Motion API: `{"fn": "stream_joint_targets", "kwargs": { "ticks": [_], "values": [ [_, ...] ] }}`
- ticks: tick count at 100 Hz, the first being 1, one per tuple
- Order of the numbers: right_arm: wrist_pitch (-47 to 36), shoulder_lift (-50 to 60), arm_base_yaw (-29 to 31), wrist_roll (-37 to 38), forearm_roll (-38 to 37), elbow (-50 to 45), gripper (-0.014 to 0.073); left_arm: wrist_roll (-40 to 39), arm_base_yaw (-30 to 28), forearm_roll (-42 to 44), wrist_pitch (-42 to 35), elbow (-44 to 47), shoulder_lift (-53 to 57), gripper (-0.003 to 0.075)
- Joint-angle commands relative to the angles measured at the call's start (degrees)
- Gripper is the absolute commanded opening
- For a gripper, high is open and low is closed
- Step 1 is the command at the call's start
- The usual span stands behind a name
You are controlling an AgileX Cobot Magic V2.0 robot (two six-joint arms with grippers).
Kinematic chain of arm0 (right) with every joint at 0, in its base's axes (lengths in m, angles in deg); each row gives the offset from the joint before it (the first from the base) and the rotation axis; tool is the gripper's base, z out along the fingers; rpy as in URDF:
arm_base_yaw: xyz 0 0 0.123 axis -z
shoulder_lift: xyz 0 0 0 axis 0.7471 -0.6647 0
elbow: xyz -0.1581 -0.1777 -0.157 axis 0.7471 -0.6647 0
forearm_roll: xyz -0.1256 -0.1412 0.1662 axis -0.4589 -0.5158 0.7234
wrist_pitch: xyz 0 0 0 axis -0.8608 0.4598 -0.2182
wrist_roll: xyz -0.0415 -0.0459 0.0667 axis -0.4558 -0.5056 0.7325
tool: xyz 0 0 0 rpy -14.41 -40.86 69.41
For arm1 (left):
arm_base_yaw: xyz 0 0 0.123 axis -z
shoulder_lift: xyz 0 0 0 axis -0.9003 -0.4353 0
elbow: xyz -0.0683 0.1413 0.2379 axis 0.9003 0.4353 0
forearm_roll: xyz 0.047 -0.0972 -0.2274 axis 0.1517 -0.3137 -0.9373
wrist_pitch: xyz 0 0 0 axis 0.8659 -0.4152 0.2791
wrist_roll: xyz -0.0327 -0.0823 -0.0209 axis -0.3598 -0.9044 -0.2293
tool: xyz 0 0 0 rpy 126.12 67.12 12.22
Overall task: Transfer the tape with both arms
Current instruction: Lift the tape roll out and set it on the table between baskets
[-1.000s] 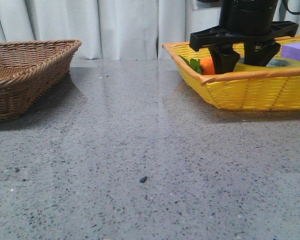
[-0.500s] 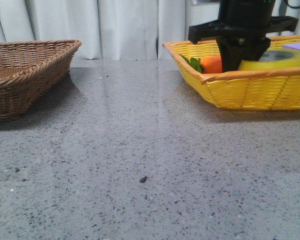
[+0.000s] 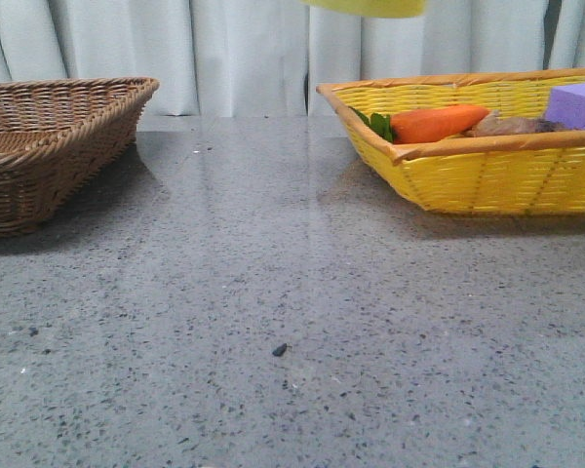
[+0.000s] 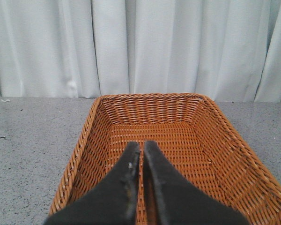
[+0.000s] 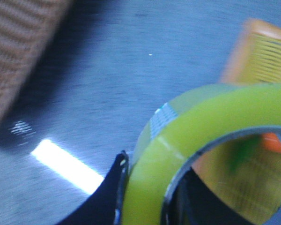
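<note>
Tape [image 5: 187, 154] is airborne — the right gripper [image 5: 145, 197] has it pinched through the rim, one dark finger [image 5: 107, 192] showing outside the roll and another dimly seen inside the core. So that gripper is closed on the tape, as far as the blurred right wrist view lets me judge. In the front view only the roll's yellow underside [image 3: 366, 7] peeks in at the very top edge, high above the table [image 3: 273, 292] and above the left end of the yellow basket [image 3: 487, 180]; the gripper itself is out of that shot.

Yellow basket holds a carrot [image 3: 437, 124], a purple block [image 3: 577, 103] and something brownish between them — no tape in it, so pickup looks done.

Left gripper [image 4: 141, 154] hangs over the brown basket [image 4: 98, 122], fingertips pressed nearly together w/ just a sliver of gap, holding nothing. That basket shows empty in the left wrist view.

Progress, by my read: step one finished, the roll lifted clear of the source basket. Left to do — carry toward the middle, hand off to the left arm, which would have to open up first, then drop into the brown basket. Roughly a third done, I'd say. Handoff hasn't begun; the two grippers share no view.
</note>
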Motion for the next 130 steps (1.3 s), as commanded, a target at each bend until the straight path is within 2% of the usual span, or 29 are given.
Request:
{"fn": "stream_joint_targets", "kwargs": {
  "ticks": [1, 20, 44, 53, 68, 77, 98, 105, 115, 124, 130],
  "values": [
    [2.0, 2.0, -3.7, -0.6, 0.0, 2.1, -0.0074, -0.4, 0.5, -0.4, -5.0, -2.1, -0.7, -0.0021],
    [1.7, -3.5, -8.5, -0.6, 0.0, 2.1, -0.0074, -0.4, 0.5, -0.4, -5.0, -2.0, -0.7, -0.0021],
    [2.1, -10.4, -8.6, -1.1, -0.9, 2.1, -0.0064, -0.4, 0.5, -0.4, -4.7, -2.0, -0.7, -0.0021],
    [2.8, -11.7, -8.6, -1.6, -0.9, 2.1, 0.0004, -0.4, 0.5, -0.4, -4.7, -2.0, -0.7, -0.0021],
    [3.1, -12.0, -8.6, -1.6, -0.9, 2.1, 0.0205, -0.4, 0.5, -0.4, -4.1, -2.0, -0.7, -0.0021],
    [3.2, -11.9, -8.6, -1.6, -0.9, 2.1, 0.0248, -0.4, 0.5, -0.4, -3.6, -2.0, -0.7, -0.0021],
    [3.2, -7.6, -8.5, -1.6, -1.0, 2.1, 0.0242, -0.4, 1.7, -0.4, -2.9, -3.9, -0.9, -0.002],
    [2.5, -4.7, -8.4, -1.6, -1.0, 2.1, 0.0205, -0.4, 3.9, -0.4, -1.9, -5.6, -1.9, -0.0006],
    [0.7, 0.0, -8.4, -1.6, -1.9, 2.1, 0.0074, -0.4, 8.4, -0.4, -1.5, -8.0, -4.4, 0.0083],
    [-0.9, 4.7, -8.4, -1.6, -4.1, 2.1, -0.006, 0.0, 13.4, -0.2, -1.9, -9.9, -7.5, 0.0207],
    [-2.1, 7.9, -8.4, -1.6, -6.3, 2.1, -0.0073, 0.0, 16.8, -0.2, -1.9, -11.4, -10.0, 0.0281]
  ]
}}
